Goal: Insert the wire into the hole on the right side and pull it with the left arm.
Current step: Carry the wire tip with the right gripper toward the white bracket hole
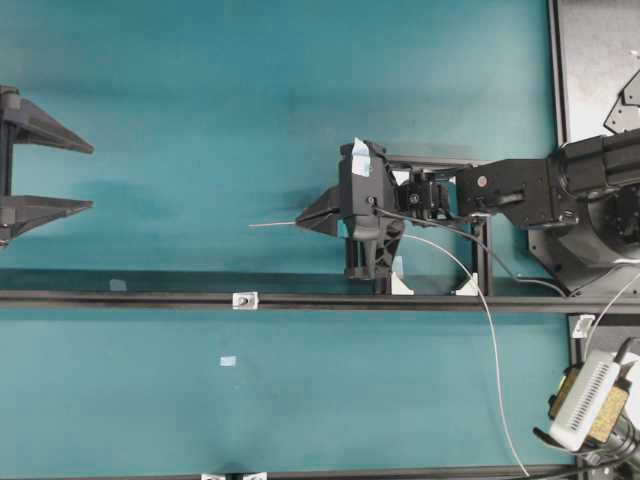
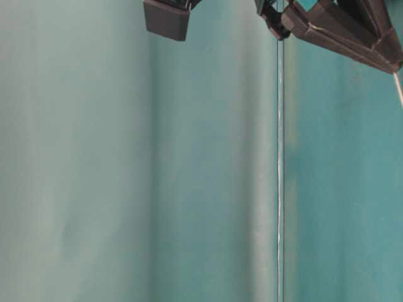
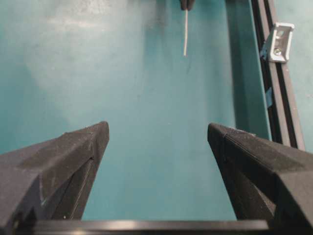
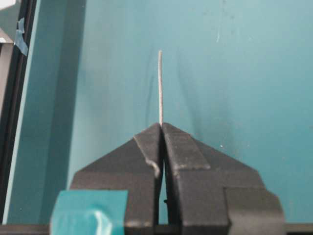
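The wire is thin and pale. It pokes left out of my right gripper, which carries blue tape and is shut on it. Behind that gripper the wire curves down to the lower right. In the right wrist view the wire rises straight from the pinched gripper tips. The hole sits in a small white-silver tab on the black rail, below and left of the wire's tip. The left arm's gripper stands open at the far left with nothing in it. From its wrist the gripper faces the wire's end and the tab.
A black rail runs across the teal table. White brackets stand on it under the right arm. A scrap of blue tape lies in front. A white and yellow device sits at the lower right, a grey plate at the upper right.
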`<state>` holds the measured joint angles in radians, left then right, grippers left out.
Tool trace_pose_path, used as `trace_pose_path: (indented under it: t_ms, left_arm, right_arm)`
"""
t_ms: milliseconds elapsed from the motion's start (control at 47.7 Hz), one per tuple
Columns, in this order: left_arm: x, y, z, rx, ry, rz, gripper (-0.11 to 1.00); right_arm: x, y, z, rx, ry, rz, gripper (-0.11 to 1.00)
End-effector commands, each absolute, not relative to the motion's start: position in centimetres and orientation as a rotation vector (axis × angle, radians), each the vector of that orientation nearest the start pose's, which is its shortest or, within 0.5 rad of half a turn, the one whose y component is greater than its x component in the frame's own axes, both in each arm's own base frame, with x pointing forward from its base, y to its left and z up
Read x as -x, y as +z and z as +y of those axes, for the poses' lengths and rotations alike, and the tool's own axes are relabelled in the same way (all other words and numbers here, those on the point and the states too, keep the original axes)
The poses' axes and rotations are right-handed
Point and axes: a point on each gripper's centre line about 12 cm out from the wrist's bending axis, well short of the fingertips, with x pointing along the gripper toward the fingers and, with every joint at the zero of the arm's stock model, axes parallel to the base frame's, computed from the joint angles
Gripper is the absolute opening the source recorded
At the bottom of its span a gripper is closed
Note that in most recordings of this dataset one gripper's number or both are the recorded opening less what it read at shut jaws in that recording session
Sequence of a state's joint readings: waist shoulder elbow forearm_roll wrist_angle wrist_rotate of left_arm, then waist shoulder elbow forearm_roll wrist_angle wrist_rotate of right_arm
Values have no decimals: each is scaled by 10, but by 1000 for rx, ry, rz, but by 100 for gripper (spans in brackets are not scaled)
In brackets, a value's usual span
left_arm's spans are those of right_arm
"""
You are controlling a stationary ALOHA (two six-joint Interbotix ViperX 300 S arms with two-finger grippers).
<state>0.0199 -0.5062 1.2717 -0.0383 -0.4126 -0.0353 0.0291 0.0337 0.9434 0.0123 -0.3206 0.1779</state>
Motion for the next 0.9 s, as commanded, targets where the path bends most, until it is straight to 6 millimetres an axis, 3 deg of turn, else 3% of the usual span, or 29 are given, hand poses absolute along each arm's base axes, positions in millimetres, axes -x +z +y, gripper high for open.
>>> trace_pose_path:
  t_ms: [0,168,315,524,881]
  left_arm:
    - [-237,175,8,74,53,332,67]
    - [-238,175,8,76,53,330,67]
    - [-239,177,8,76,53,325,67]
    - [-239,178,8,77,53,324,67]
    - [-241,179,7,143,59,318,67]
  right_arm:
    - [-337,113,8,-174,-38,624,1]
    - [-338,123,8,-174,-34,594,1]
    - [-336,146,8,-170,-26,540,1]
    - [-326,174,8,-162,-23,531,1]
    - [-309,202,7,-165,-25,522,1]
